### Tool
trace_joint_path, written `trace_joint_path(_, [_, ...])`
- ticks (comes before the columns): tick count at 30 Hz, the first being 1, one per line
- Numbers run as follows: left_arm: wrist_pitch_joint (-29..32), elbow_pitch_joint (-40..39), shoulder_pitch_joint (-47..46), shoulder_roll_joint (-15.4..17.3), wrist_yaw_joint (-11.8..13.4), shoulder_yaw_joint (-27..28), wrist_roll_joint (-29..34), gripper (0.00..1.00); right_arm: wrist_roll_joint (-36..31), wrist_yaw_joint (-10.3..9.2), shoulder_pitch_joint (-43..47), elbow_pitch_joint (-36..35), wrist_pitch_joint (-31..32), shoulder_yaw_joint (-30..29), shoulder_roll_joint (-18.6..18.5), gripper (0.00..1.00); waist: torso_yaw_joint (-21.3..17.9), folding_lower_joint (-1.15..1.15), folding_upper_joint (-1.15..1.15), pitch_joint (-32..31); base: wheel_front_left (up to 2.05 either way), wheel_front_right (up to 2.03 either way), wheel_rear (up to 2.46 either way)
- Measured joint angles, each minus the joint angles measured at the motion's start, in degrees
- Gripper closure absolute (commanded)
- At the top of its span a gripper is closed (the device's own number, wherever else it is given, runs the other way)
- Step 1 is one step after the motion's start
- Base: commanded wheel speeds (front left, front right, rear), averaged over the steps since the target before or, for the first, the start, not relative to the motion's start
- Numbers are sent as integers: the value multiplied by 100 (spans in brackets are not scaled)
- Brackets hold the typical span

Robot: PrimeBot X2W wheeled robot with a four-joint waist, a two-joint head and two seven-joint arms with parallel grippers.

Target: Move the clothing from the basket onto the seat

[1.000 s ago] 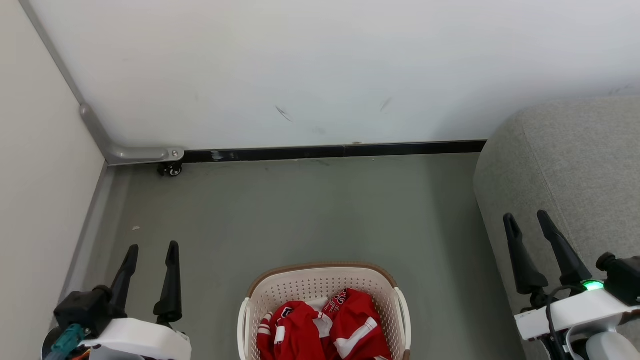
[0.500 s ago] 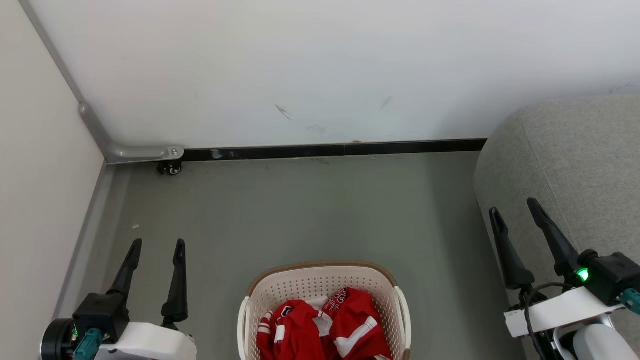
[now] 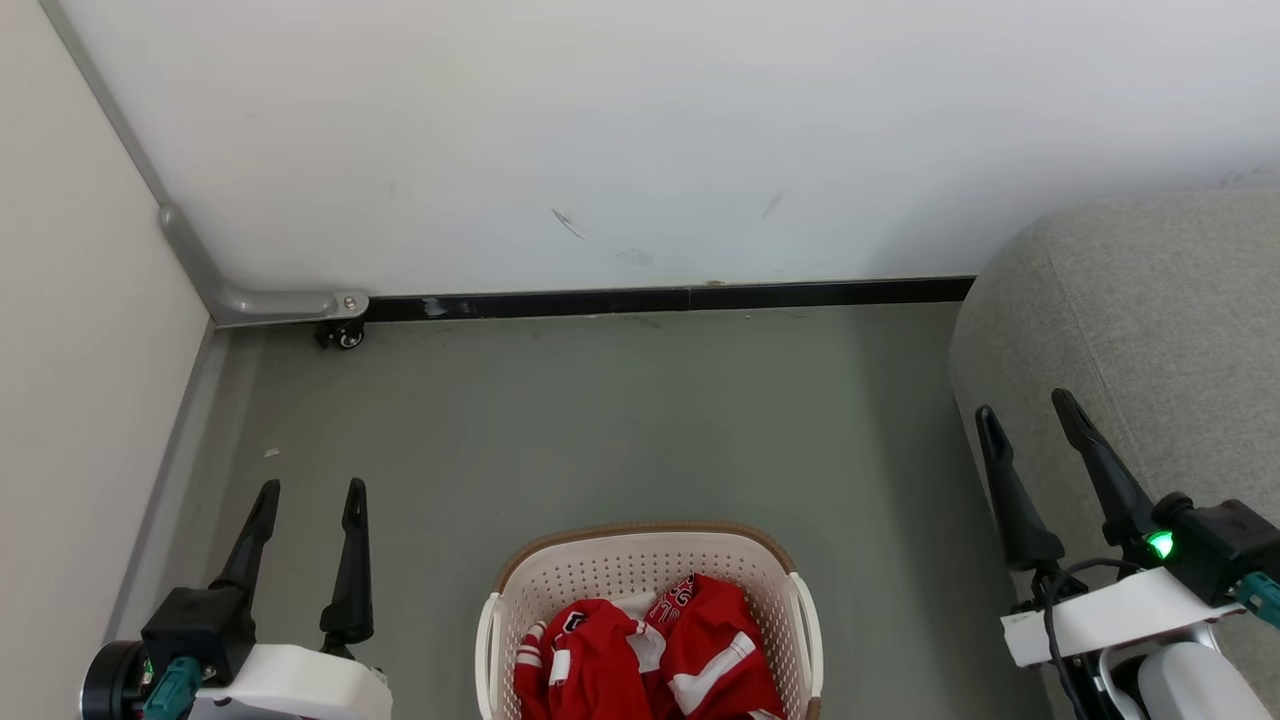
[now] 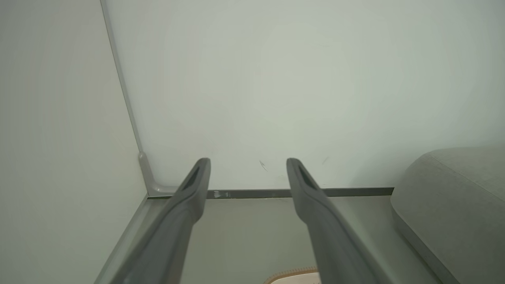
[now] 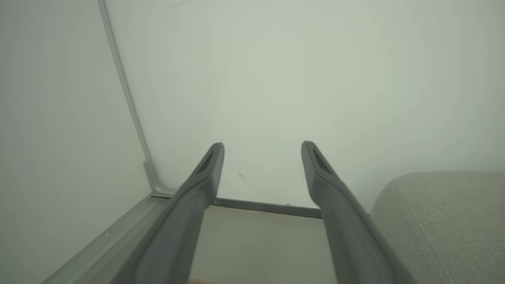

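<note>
Left end effector (image 3: pixel 312 487) sits at the lower left, fingers apart, gripping nothing; right end effector (image 3: pixel 1023 403) is the same deal at the lower right, spread open, up against the seat's rounded side in the head view; between them the basket (image 3: pixel 640 530) stands on the grey floor (image 3: pixel 620 420) with the red clothing (image 3: pixel 640 655) bunched up inside; the seat (image 3: pixel 1150 320) is off to the right, apart from the basket; further back a black baseboard (image 3: pixel 700 298) runs along the white wall (image 3: pixel 640 130).

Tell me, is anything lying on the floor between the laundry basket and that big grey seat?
No. In the head view, the floor between the basket and the seat is bare, nothing lying there.
</note>
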Motion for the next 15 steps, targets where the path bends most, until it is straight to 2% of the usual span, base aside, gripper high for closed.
trace_joint_path(15, [0,31,-42,-180,-54,221,-11,0,14,0,-2,11,0,-33,100,0,-16,0,0,16,0,0,0])
